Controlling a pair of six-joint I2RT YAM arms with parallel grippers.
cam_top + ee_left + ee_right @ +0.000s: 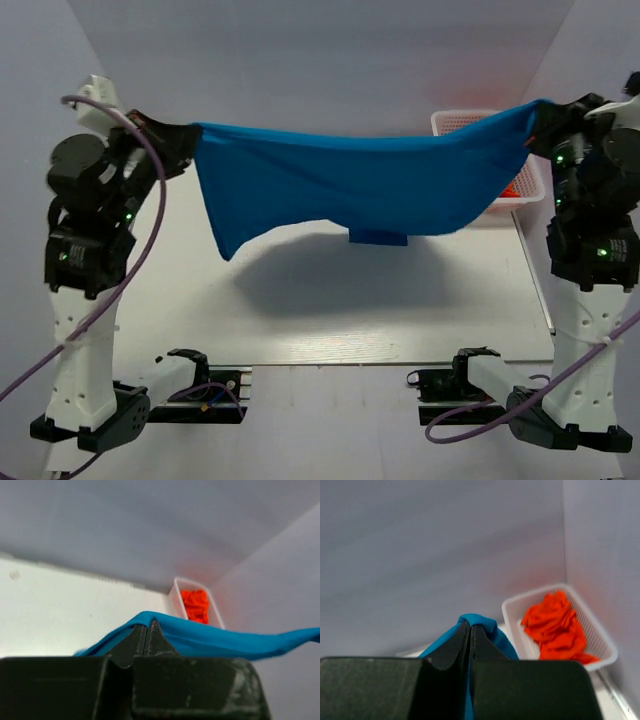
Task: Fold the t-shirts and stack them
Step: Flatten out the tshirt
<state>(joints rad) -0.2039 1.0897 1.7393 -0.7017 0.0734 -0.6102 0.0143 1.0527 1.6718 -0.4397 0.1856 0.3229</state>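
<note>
The left tool (pixel 148 626) is pinched closed on the blue t-shirt (pixel 215 641); behind it, orange-red t-shirts (pixel 196 605) lie heaped in a white basket (pixel 173 596).

The white bench (pixel 330 330) is carrying a white mesh basket (pixel 450 118) at its far right corner, with orange-red shirts (pixel 555 625) lying heaped inside it.

One blue t-shirt (pixel 370 185); one white basket (pixel 514 625), inside it orange-red shirts (pixel 555 625), count unclear; one left pincer (pixel 186 140), one right pincer (pixel 535 127).
</note>
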